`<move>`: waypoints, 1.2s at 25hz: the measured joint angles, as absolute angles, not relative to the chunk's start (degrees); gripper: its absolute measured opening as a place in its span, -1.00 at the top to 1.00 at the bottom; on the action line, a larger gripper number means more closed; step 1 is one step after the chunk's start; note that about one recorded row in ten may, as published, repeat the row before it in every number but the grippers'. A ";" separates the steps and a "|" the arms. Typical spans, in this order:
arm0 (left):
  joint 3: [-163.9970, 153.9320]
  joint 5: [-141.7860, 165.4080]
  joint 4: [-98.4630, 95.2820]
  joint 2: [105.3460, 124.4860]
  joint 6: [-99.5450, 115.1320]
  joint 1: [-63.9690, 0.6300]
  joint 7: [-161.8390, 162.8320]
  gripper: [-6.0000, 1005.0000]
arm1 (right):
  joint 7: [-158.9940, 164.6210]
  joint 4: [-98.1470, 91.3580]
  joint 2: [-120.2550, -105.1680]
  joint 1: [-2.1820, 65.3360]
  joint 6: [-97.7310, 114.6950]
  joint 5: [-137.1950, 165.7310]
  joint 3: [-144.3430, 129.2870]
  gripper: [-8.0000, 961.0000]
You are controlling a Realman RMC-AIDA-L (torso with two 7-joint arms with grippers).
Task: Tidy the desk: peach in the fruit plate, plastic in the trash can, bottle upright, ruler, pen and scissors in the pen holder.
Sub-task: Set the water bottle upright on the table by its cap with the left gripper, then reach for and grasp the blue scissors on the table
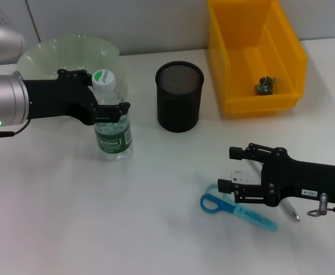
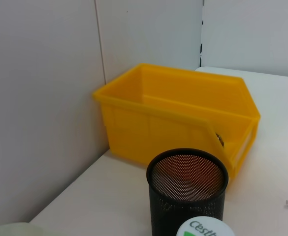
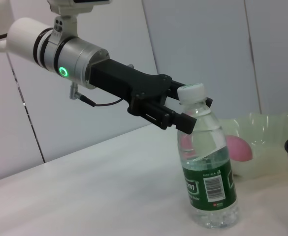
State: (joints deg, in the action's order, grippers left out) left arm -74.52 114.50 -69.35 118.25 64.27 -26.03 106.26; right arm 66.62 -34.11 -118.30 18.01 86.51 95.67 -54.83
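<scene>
The left gripper (image 1: 111,103) clamps the upper body of the water bottle (image 1: 112,129), which stands upright on the white desk (image 1: 70,223) just in front of the pale green fruit plate (image 1: 70,52); a pink peach (image 3: 240,149) lies in that plate. The black mesh pen holder (image 1: 180,96) stands near the bottle, with bare desk between them. The yellow bin (image 1: 253,54) sits by the back wall, something small and crumpled inside. The right gripper (image 1: 234,170) hovers with jaws apart above the blue scissors (image 1: 236,207) and pen (image 1: 287,209), which lie slightly apart on the desk.
</scene>
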 joint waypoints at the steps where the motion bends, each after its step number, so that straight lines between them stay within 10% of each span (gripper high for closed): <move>1: -74.52 114.54 -69.72 118.25 64.43 -25.88 106.35 -0.59 | 66.62 -34.13 -118.30 18.01 86.53 95.68 -54.89 -0.75; 30: -69.02 104.80 -84.39 118.20 70.46 -9.96 96.14 -0.59 | 67.24 -35.11 -118.05 17.94 86.41 95.27 -54.31 -0.75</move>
State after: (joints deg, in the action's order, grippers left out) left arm -69.02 104.80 -84.39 118.20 70.46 -9.96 96.14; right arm 67.24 -35.11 -118.05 17.94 86.41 95.27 -54.31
